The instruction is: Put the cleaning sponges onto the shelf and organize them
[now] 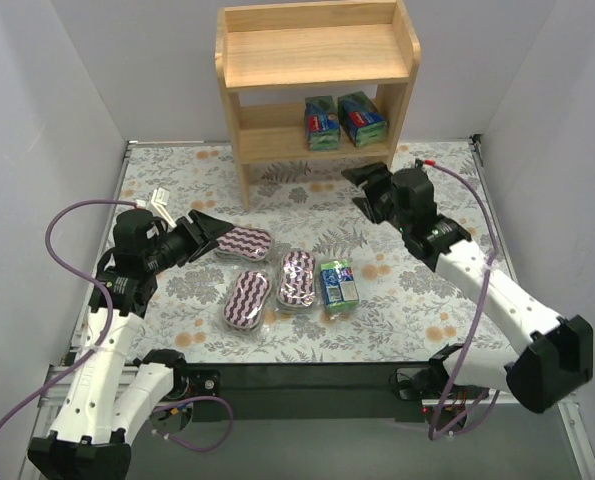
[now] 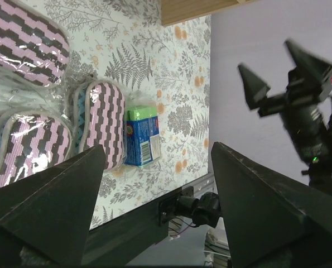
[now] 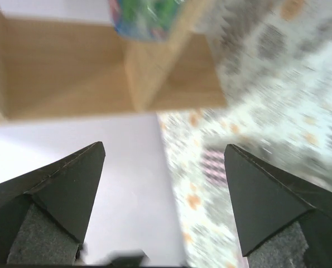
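Three oval purple-and-white striped sponges lie on the table, at left [image 1: 242, 242], front [image 1: 247, 298] and middle [image 1: 296, 277], with one green-blue boxy sponge pack [image 1: 338, 282] to their right. Two more packs [image 1: 322, 122] [image 1: 363, 117] stand on the lower tier of the wooden shelf [image 1: 317, 70]. My left gripper [image 1: 212, 232] is open and empty, just left of the left pad. In the left wrist view the pads [image 2: 101, 120] and pack [image 2: 143, 137] lie beyond its open gripper [image 2: 159, 146]. My right gripper [image 1: 365, 190] is open and empty in front of the shelf's right leg.
The floral tablecloth [image 1: 407, 290] covers the table between white walls. In the right wrist view, which is blurred, the shelf's wood [image 3: 71, 67] and a pack [image 3: 146, 17] show above the open gripper [image 3: 164, 145]. The shelf's top tier holds nothing.
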Robot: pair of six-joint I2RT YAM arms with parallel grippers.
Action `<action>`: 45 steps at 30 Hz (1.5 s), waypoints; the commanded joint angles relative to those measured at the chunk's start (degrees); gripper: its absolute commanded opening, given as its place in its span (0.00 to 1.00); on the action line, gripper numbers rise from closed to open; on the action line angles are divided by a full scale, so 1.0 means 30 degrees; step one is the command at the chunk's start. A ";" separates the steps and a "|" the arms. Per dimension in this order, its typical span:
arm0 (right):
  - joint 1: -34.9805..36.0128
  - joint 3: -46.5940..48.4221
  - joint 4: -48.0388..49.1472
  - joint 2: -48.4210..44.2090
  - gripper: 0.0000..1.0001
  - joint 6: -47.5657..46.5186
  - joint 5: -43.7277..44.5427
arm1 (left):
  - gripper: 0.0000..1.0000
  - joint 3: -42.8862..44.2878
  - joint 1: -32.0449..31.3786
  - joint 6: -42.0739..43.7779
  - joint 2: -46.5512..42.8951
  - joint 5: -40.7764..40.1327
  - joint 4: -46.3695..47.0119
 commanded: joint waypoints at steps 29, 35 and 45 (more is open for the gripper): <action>0.0665 -1.2840 -0.6356 -0.9193 0.79 -0.3893 -0.7971 | 0.88 -0.2760 -0.0413 0.0291 0.2887 0.0843 0.2885; 0.0958 -1.2897 -0.4599 -0.7464 0.66 -0.3280 -0.8176 | 0.87 -0.2877 -0.0442 0.0232 0.2770 0.0873 0.2856; 0.1135 -1.2194 -0.2810 -0.4795 0.53 -0.2838 -0.6508 | 0.85 -0.3083 -0.0442 0.0173 0.2712 0.0990 0.3032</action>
